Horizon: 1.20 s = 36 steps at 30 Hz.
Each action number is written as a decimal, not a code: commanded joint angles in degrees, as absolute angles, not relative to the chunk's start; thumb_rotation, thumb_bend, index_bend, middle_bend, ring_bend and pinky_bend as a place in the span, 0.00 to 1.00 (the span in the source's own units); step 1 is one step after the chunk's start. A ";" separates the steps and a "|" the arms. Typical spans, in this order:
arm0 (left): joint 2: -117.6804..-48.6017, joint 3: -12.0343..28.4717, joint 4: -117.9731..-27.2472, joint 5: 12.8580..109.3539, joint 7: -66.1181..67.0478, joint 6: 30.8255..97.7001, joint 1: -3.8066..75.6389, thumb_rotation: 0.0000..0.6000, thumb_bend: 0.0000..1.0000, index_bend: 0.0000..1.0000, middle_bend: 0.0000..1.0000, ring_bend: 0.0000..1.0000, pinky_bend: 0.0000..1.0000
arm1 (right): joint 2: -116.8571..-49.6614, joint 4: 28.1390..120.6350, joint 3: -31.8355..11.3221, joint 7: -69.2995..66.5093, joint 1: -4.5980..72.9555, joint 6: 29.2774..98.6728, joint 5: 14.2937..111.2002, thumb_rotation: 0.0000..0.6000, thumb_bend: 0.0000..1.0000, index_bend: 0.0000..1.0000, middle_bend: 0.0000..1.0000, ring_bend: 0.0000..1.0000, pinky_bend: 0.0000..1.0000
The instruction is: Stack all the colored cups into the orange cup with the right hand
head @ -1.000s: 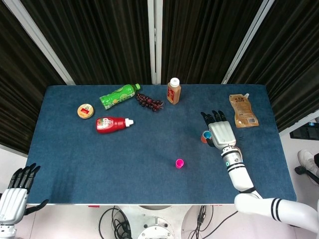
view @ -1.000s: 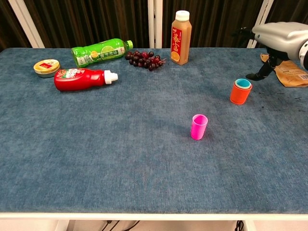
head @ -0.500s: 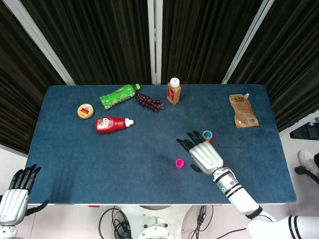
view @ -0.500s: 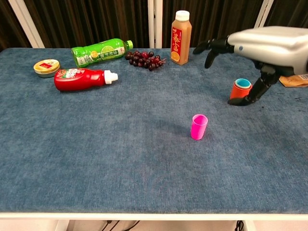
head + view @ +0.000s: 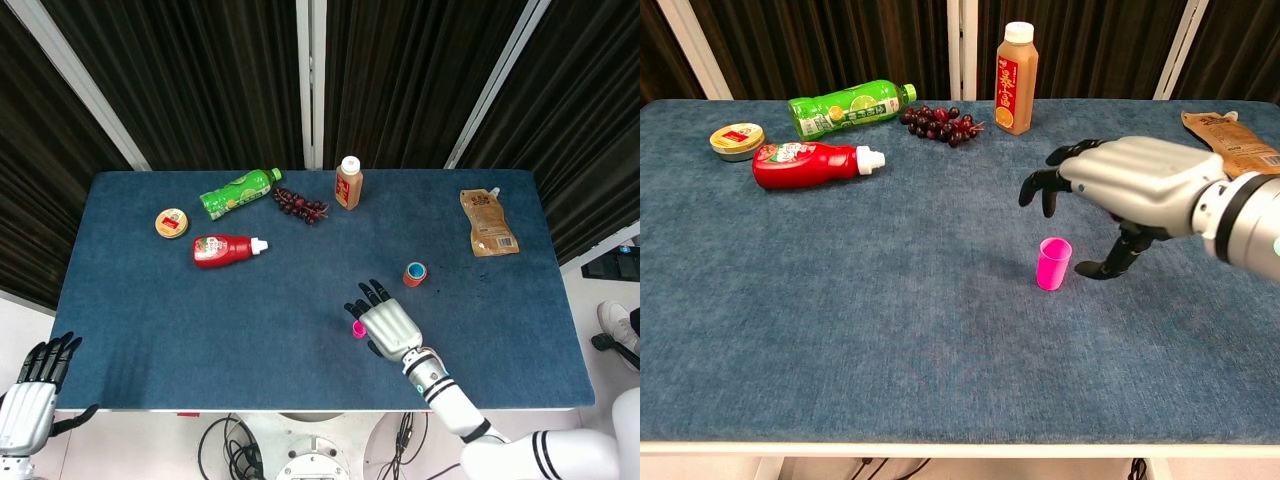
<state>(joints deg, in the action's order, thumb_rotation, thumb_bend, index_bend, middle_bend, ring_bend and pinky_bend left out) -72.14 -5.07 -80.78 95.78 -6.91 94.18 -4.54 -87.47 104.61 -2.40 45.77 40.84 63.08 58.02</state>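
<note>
Chest view shows the right hand (image 5: 1118,190) spread wide and empty just over the pink cup (image 5: 1053,263), thumb low beside it. I'd close thumb and fingers squarely around the cup's wall without tipping it, since the orange cup (image 5: 414,274) waits up-right of it on the desk (image 5: 840,320).

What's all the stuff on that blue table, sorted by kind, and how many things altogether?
Cups: 3, pink cup, orange cup with a blue cup nested inside
Bottles: 3, green bottle, red bottle, juice bottle
Grapes: 1 bunch
Round tin: 1
Brown pouch: 1
Total: 9
</note>
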 commanded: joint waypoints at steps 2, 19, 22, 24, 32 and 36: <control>-72.06 -5.07 -80.61 95.56 -7.63 94.08 -4.58 1.00 0.06 0.01 0.00 0.00 0.00 | -90.79 101.49 -2.44 47.63 41.11 64.55 57.28 1.00 0.22 0.28 0.32 0.04 0.00; -71.90 -4.98 -80.22 95.49 -8.29 94.31 -4.69 1.00 0.06 0.01 0.00 0.00 0.00 | -95.98 96.25 -2.66 47.73 40.84 65.27 56.79 1.00 0.25 0.38 0.43 0.11 0.00; -71.86 -5.02 -80.24 95.47 -8.33 94.23 -4.69 1.00 0.06 0.01 0.00 0.00 0.00 | -96.43 95.88 -2.67 48.03 40.69 65.71 56.99 1.00 0.27 0.41 0.45 0.13 0.00; -71.82 -5.07 -80.27 95.48 -8.30 94.20 -4.72 1.00 0.06 0.01 0.00 0.00 0.00 | -96.66 95.72 -2.65 48.47 40.61 66.06 57.07 1.00 0.27 0.43 0.48 0.15 0.00; -71.75 -5.06 -80.46 95.47 -8.07 94.25 -4.79 1.00 0.06 0.01 0.00 0.00 0.00 | -96.65 95.78 -3.08 48.96 40.15 67.35 57.83 1.00 0.28 0.55 0.53 0.19 0.00; -71.73 -5.04 -80.47 95.41 -8.03 94.23 -4.81 1.00 0.06 0.01 0.00 0.00 0.00 | -94.23 97.71 -4.63 47.96 39.64 69.07 58.81 1.00 0.28 0.55 0.53 0.19 0.00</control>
<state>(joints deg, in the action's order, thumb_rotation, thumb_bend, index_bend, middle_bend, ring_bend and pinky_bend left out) -71.73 -5.04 -80.46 95.41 -8.03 94.22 -4.80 -95.17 96.90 -3.88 48.49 39.89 68.37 58.44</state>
